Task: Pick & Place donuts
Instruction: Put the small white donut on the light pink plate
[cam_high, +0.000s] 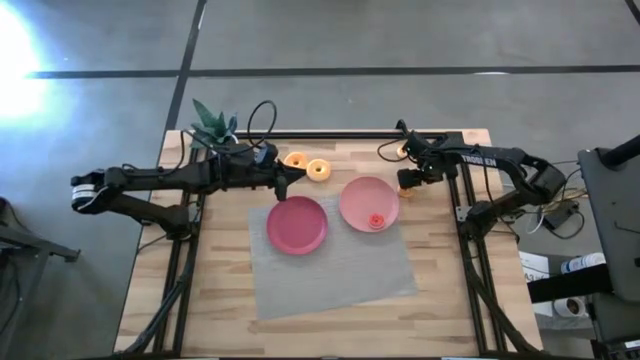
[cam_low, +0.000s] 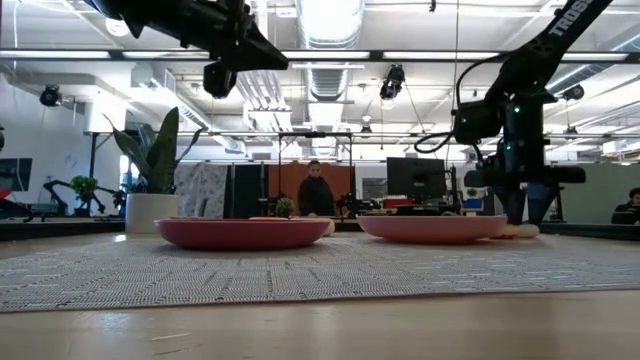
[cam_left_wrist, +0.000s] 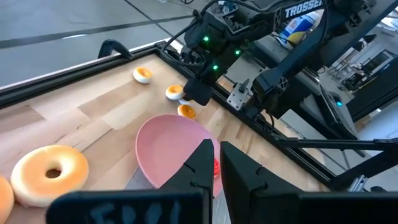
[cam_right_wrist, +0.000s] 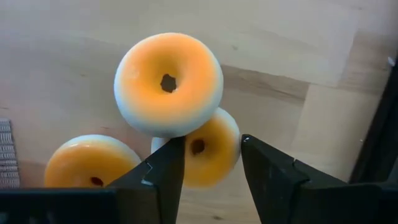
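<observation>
**Right gripper around a small donut at the far right of the table**

From my station I start with the near side. The grey mat (cam_high: 335, 262) covers only the middle part of the wooden table (cam_high: 440, 290). On its far part stand two plates: the magenta plate (cam_high: 297, 224) on the left and the pink plate (cam_high: 369, 203) on the right. In the pink plate lies one tiny red donut (cam_high: 376, 221), close to the near rim.

Just behind the magenta plate hangs the left gripper (cam_high: 296, 176), above the table, with its fingers (cam_left_wrist: 249, 180) pressed together and nothing between them. Behind it, on the bare wood, I see two larger orange donuts (cam_high: 307, 165) side by side, one touching the other or almost.

At the far right, just beside the pink plate, the right gripper (cam_right_wrist: 211, 168) is down at the table. Its fingers (cam_right_wrist: 163, 174) are spread, one on each side of a small orange donut (cam_right_wrist: 208, 152); if they already touch it, I cannot tell. A second small orange donut with whitish edge (cam_right_wrist: 169, 84) leans partly over the first one, and a third one (cam_right_wrist: 90, 162) lies close beside.

In the far left corner stands a potted green plant (cam_high: 213, 125). In the low view, a person (cam_low: 315, 190) is in the room behind the table.
</observation>
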